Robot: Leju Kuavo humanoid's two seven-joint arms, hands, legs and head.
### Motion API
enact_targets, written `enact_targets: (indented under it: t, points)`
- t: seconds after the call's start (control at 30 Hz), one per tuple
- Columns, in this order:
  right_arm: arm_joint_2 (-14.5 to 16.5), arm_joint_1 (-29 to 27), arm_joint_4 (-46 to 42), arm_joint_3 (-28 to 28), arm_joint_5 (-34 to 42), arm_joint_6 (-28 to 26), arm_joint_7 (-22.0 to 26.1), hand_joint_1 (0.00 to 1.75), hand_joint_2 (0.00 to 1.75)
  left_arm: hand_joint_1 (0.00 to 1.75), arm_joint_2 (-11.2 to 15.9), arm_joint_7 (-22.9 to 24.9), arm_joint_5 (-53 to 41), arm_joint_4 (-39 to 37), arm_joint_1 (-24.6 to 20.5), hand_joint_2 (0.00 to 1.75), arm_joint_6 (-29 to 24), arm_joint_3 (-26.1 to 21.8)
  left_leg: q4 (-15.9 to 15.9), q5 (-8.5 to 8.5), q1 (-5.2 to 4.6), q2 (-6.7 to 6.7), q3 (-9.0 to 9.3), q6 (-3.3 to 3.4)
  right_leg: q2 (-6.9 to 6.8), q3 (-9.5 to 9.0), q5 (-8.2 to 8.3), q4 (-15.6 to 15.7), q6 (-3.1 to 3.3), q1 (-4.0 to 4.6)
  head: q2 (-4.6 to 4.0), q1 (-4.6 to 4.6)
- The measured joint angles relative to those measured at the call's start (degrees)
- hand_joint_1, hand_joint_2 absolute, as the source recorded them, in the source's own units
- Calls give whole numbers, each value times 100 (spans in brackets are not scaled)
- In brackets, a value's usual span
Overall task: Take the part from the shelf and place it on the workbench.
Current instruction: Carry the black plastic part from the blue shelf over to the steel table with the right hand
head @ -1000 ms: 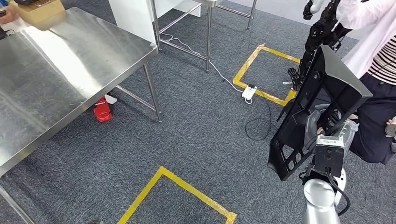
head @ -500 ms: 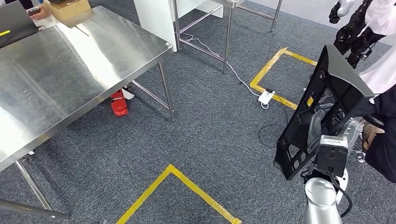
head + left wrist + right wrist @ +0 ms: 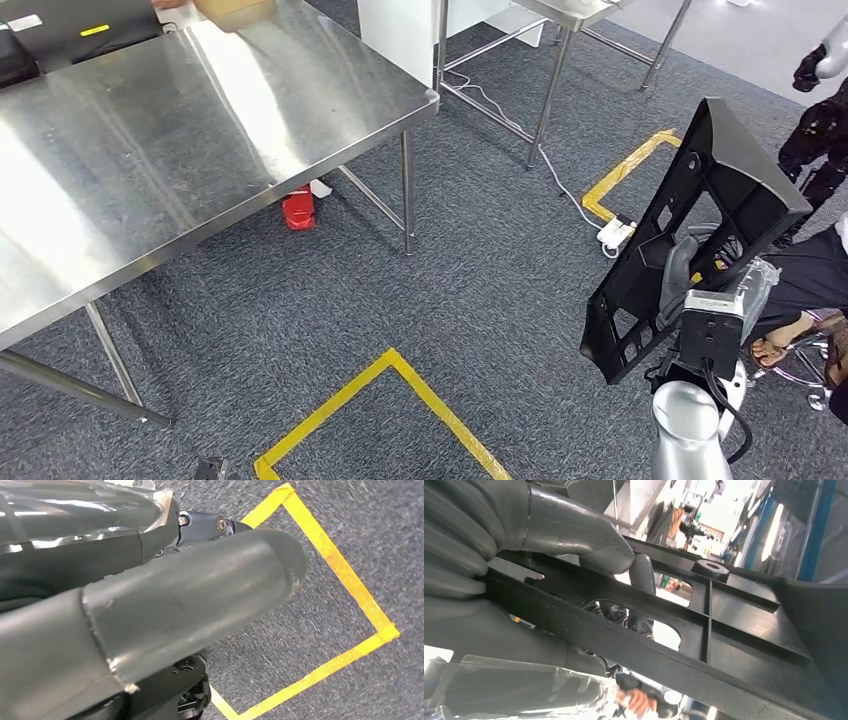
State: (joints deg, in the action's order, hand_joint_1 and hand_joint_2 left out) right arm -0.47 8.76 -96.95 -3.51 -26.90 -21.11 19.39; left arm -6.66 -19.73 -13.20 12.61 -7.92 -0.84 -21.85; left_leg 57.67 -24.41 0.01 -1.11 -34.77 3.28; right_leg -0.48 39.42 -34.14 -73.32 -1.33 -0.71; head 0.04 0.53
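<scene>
the steel surface point(image 3: 180, 140) spreads well away to the left of the right hand point(image 3: 680, 275), with grey carpet and a yellow tape outline point(image 3: 400, 400) on the floor between them. the black part point(image 3: 720, 200) stands tilted in the air, off the surface, and the right hand's fingers point(image 3: 599, 545) are clamped around one of its ribs, thumb on one side and darker fingers behind. the left hand point(image 3: 150, 605) hangs over the carpet by yellow tape, and whether it is clenched or released cannot be told.

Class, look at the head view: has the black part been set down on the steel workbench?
No. The right hand holds the black part above the carpet, apart from the workbench.
</scene>
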Motion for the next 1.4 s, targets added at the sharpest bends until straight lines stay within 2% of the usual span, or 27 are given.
enact_targets:
  t: [0.03, 0.07, 0.13, 0.17, 0.2, 0.27, 0.33, 0.4, 0.47, 0.53, 0.57, 0.6, 0.63, 0.7, 0.77, 0.83, 0.9, 0.93, 1.0, 1.03, 1.07, 1.1, 1.17, 1.2, 1.27, 1.33, 1.4]
  points:
    - [-10, -3, 7, -4, 8, 5, -7, 175, 175, 0, -7, -2, -1, 0, 8, 0, -2, -1, 4, -1, 2, -68, 0, 0, 14, 105, -36, -182, -28, -7, 0, -2]
    - [-20, -3, 12, -5, 15, 9, -8, 175, 175, 0, -13, -3, -2, -1, 15, 0, -4, -1, 9, -3, 6, -138, 2, -4, 19, 95, 27, -130, -75, -19, 0, -3]
    - [-40, 6, 17, -5, 31, 10, -9, 175, 175, 0, -26, -8, -5, -2, 23, 0, -10, -2, 37, -20, 26, -277, 9, -32, 74, -227, 367, 585, -204, -71, 0, -5]
    - [-49, 13, 21, -4, 37, 10, -9, 175, 175, 0, -27, -10, -5, -2, 25, 0, -15, -3, 64, -37, 25, -341, -2, -63, 152, -398, 514, 955, -246, -91, 0, -11]
    - [-57, 19, 25, -3, 41, 11, -8, 175, 175, 0, -26, -13, -6, -2, 27, 0, -20, -4, 101, -53, 22, -397, -23, -96, 231, -529, 616, 1232, -251, -107, 0, -13]
    - [-69, 22, 34, -2, 52, 12, -11, 175, 175, 0, -20, -18, -7, -3, 46, 0, -28, -7, 138, -59, 10, -484, -75, -161, 307, -592, 654, 1363, -180, -98, 0, -14]
    - [-71, 23, 36, -1, 57, 13, -13, 175, 175, 0, -14, -19, -8, -4, 82, 0, -32, -8, 152, -60, 19, -503, -104, -200, 239, -607, 666, 1372, -111, -107, 0, -5]
    - [-68, 20, 33, 0, 56, 13, -10, 175, 175, 0, -13, -17, -18, -6, 100, 0, -33, -9, 387, -207, 17, -271, -212, -246, 151, -627, 665, 1383, -47, -117, 0, 19]
    - [-69, 11, 31, -2, 53, 13, -11, 175, 175, 0, -16, -18, -29, -7, 95, 0, -30, -9, 1038, -533, 20, 13, -530, -291, 52, -640, 647, 1386, 17, -91, 0, 41]
    - [-69, 7, 30, -2, 44, 28, -19, 175, 175, 0, -17, -18, -36, -7, 105, 0, -20, -9, 1686, -750, 29, 88, -872, -296, -52, -645, 630, 1385, 52, -57, 0, 43]
    - [-68, 6, 30, -2, 35, 43, -24, 175, 175, 0, -17, -18, -40, -7, 113, 0, -15, -9, 1764, -718, 27, 93, -926, -280, -102, -652, 621, 1385, 64, -40, 0, 44]
    - [-66, 6, 30, -1, 27, 63, -28, 175, 175, 0, -17, -18, -46, -7, 119, 0, -16, -9, 1618, -586, 19, 98, -863, -248, -150, -664, 613, 1386, 75, -24, 0, 46]
    - [-65, 8, 27, -1, 17, 82, -32, 175, 175, 0, -16, -19, -50, -7, 121, 0, -20, -10, 1276, -392, 0, 132, -694, -194, -196, -683, 603, 1388, 88, -5, 0, 46]
    - [-63, 10, 19, 0, 4, 104, -34, 175, 175, 0, -8, -22, -57, -5, 114, 0, -34, -12, 533, -122, -74, 313, -312, -65, -286, -712, 578, 1395, 103, 35, 0, 41]
    - [-64, 12, 13, -1, -2, 107, -38, 175, 175, 0, -3, -27, -64, -4, 112, 0, -42, -14, 217, -82, -141, 415, -162, 3, -374, -722, 558, 1405, 91, 62, 0, 36]
    - [-58, 11, 4, -1, -3, 108, -42, 175, 175, 0, -5, -30, -70, -4, 124, 0, -44, -16, 141, -58, -135, 318, -138, 26, -450, -739, 538, 1430, 55, 83, 0, 39]
    - [-54, 14, -13, 1, -3, 109, -43, 175, 175, 0, -17, -32, -70, -4, 131, 0, -44, -18, 10, 2, -91, 218, -46, 59, -335, -709, 453, 1301, 24, 82, 0, 36]
    - [-61, 13, -21, -1, -3, 109, -44, 175, 175, 0, -23, -33, -69, -4, 126, 0, -44, -19, -44, 31, -62, 165, 0, 73, -219, -607, 346, 1068, 23, 76, 0, 25]
    - [-73, 6, -19, -4, -1, 113, -49, 175, 175, 0, -31, -33, -67, -5, 118, 0, -45, -26, -59, 41, -52, 53, 18, 85, -36, -254, 84, 362, 23, 37, 0, 18]
    - [-78, -1, -16, -7, -1, 116, -55, 175, 175, 0, -35, -33, -66, -5, 122, 0, -45, -33, -57, 40, -49, -12, 17, 84, -8, -82, 1, 65, 3, 19, 0, 10]
    - [-79, -5, -15, -7, 1, 118, -64, 175, 175, 0, -43, -33, -66, -6, 131, 0, -45, -41, -53, 37, -46, -76, 18, 79, -1, 8, 5, -52, -38, -1, 0, 12]
    - [-81, -4, -14, -8, 1, 121, -72, 175, 175, 0, -50, -33, -66, -7, 141, 0, -45, -50, -46, 32, -39, -141, 20, 71, 6, -7, 96, 44, -96, -22, 0, 11]
    - [-92, 4, -13, -8, 1, 138, -81, 175, 175, 0, -61, -33, -66, -7, 157, 0, -45, -65, -3, 5, -14, -270, 17, 26, 101, -295, 443, 754, -234, -87, 0, 8]
    - [-100, 8, -12, -8, 1, 153, -83, 175, 175, 0, -62, -33, -66, -7, 161, 0, -48, -74, 40, -19, -14, -331, 1, -11, 167, -452, 583, 1098, -261, -103, 0, 2]
    - [-113, 18, -7, -8, 5, 187, -89, 175, 175, 0, -61, -34, -66, -7, 180, 0, -56, -92, 98, -48, -24, -411, -43, -78, 245, -606, 692, 1421, -215, -107, 0, 0]
    - [-121, 47, 8, -7, 15, 216, -96, 175, 175, 0, -55, -31, -66, -7, 217, 0, -69, -111, 105, -46, -19, -457, -71, -119, 185, -617, 704, 1421, -114, -99, 0, 6]
    - [-133, 110, 26, -7, 32, 238, -102, 175, 175, 0, -50, -23, -68, -8, 239, 0, -78, -132, 247, -143, -6, -309, -140, -177, 119, -629, 714, 1431, -43, -117, 0, 25]
